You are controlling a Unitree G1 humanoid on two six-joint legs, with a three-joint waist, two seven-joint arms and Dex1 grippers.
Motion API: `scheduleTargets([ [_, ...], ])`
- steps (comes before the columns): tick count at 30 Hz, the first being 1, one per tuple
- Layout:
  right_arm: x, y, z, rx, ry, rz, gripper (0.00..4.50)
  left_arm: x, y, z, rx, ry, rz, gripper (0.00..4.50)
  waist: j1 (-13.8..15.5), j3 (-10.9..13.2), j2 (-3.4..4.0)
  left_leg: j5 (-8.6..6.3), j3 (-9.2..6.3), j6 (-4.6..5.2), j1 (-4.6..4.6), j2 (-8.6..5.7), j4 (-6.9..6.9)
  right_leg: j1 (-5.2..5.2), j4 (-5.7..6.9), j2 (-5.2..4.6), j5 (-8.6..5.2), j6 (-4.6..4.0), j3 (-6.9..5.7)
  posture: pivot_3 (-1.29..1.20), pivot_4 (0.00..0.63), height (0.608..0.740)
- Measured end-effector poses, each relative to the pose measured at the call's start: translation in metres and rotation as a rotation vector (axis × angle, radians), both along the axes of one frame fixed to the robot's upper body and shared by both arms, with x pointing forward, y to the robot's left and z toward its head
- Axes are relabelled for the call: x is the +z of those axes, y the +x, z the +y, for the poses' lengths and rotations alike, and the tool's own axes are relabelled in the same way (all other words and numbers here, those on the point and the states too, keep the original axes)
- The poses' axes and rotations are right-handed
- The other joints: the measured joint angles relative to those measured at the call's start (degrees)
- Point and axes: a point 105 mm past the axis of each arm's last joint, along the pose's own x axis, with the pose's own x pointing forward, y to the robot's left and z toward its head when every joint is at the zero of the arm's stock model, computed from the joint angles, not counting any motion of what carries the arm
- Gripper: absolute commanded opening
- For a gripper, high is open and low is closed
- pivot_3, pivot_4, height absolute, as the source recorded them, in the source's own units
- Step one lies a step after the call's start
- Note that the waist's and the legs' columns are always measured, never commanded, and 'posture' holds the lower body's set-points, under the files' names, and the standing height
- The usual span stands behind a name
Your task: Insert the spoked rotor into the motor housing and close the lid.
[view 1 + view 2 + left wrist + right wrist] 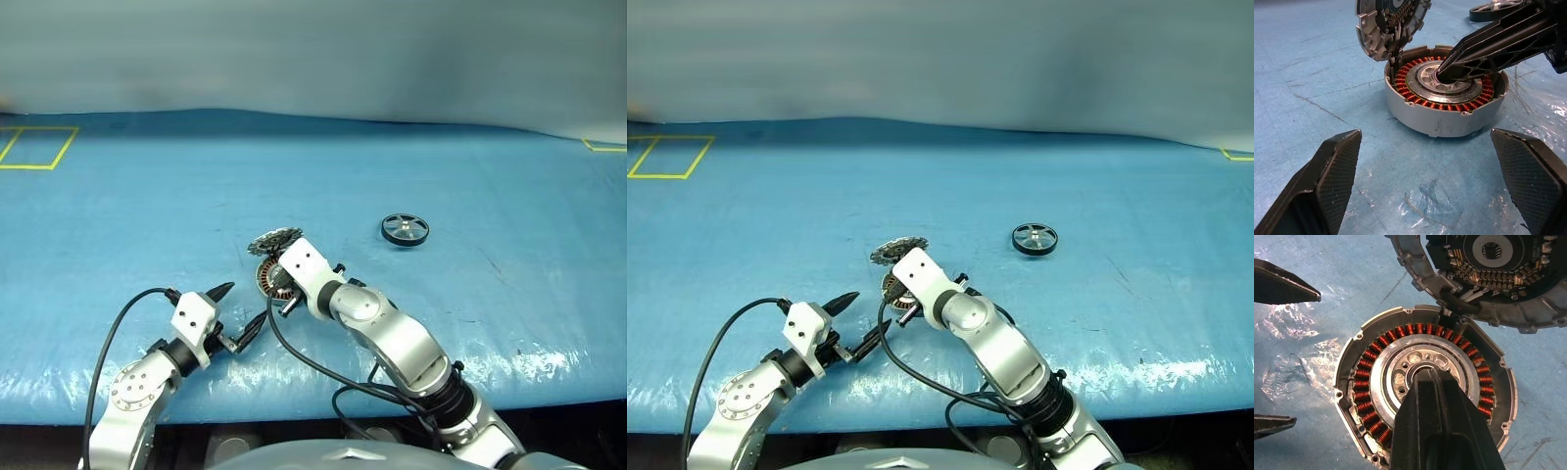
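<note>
Lid open — motor housing (1445, 105) (windings only)

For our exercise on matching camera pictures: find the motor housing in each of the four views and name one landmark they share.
Left eye view: motor housing near centre, partly behind the right arm.
Right eye view: housing left of centre, beside that arm.
Left wrist view: housing upper middle, shut right pincer at its centre.
Right wrist view: housing fills the middle.
Shared landmark: the lid propped open at the housing's rim.
</note>
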Motion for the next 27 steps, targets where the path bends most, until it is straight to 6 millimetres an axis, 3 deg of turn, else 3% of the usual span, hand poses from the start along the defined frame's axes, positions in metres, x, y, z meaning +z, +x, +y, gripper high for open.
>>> scheduleTargets([
  [27, 0.000, -0.003, 0.007, 0.047, -0.011, 0.046, 0.01, -0.001, -0.001, 0.001, 0.016, 0.000, 0.005, 4.50, -0.13, 0.00, 0.00, 0.00, 0.00, 0.00, 0.01, 0.00, -0.04, 0.00, 0.00, 0.00, -0.01, -0.01, 0.00, 0.00, 0.150, 0.740],
])
